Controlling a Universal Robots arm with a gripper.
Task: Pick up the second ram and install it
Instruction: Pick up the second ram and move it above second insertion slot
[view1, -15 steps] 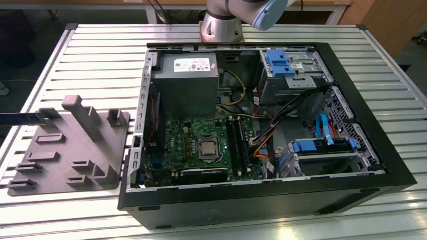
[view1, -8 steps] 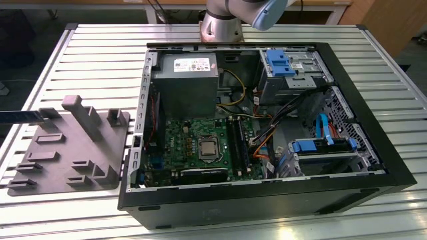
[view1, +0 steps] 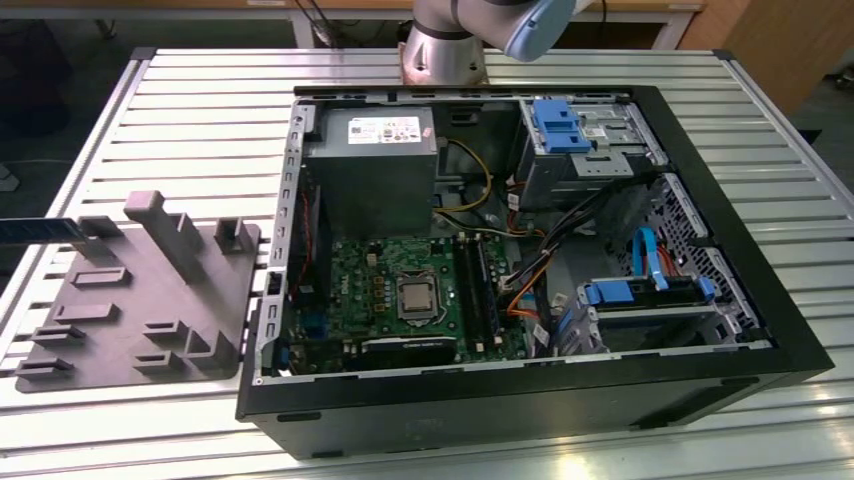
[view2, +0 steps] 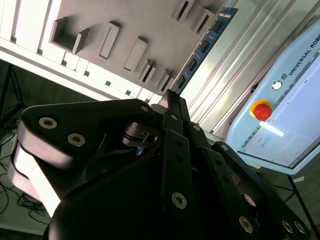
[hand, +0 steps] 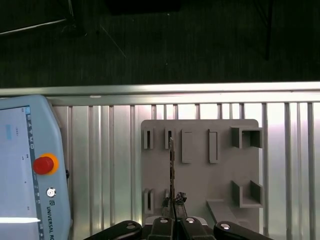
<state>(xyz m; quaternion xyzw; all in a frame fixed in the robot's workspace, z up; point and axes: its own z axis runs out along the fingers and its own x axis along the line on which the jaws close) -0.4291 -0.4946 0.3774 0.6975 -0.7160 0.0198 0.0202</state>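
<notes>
A bench of ribbed aluminium slats (view1: 174, 110) is seen, pale and brightly lit (glare is thrown along its ribs in the first wrist view). Beyond its edges a dark floor (hand: 200, 45) is shown, with thin cables (view2: 15, 200) lying on it. Past the bench's far edge a wooden desk (view1: 200, 6) on white legs is set, and a wooden panel (view1: 787, 45) stands near the far corner at the exterior view's right.

Colours recorded.
The second ram (view2: 203, 46) is dark blue with black chips; holder tray (view1: 200, 290) plain grey; motherboard (view1: 400, 290) green; case (view1: 534, 420) black.
</notes>
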